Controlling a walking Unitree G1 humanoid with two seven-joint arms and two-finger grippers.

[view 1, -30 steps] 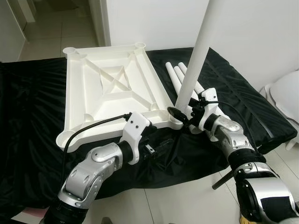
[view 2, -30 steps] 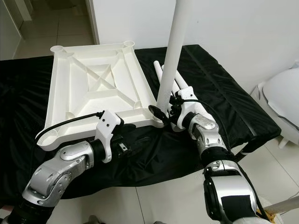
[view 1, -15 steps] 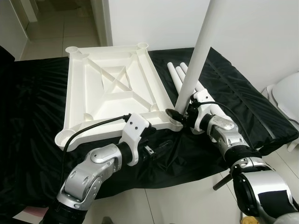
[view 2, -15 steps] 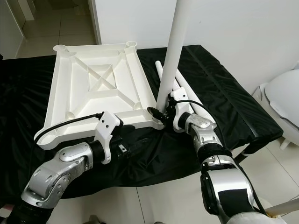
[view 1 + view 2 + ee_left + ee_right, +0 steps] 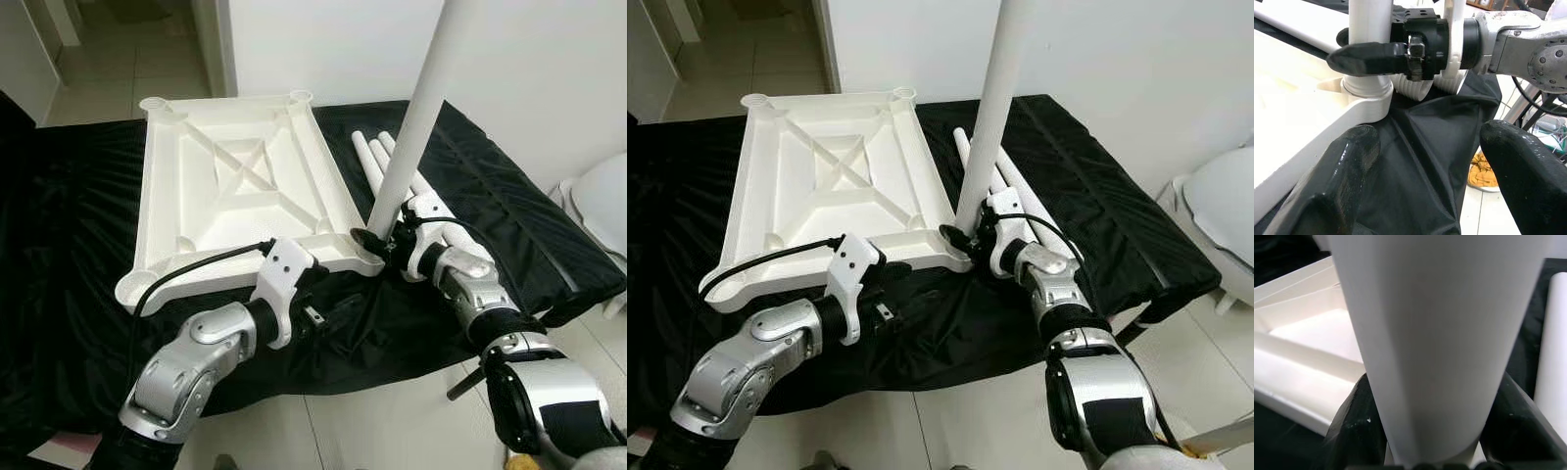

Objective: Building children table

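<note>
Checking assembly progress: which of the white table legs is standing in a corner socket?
The leg gripped by the right gripper, standing in the tabletop's near right corner socket. The other legs lie flat on the black cloth beside it.

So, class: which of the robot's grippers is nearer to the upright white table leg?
Right. The right gripper is clamped around the upright leg just above the tabletop's corner socket. The left gripper is open, lower, over the black cloth beside that corner, not touching the leg.
</note>
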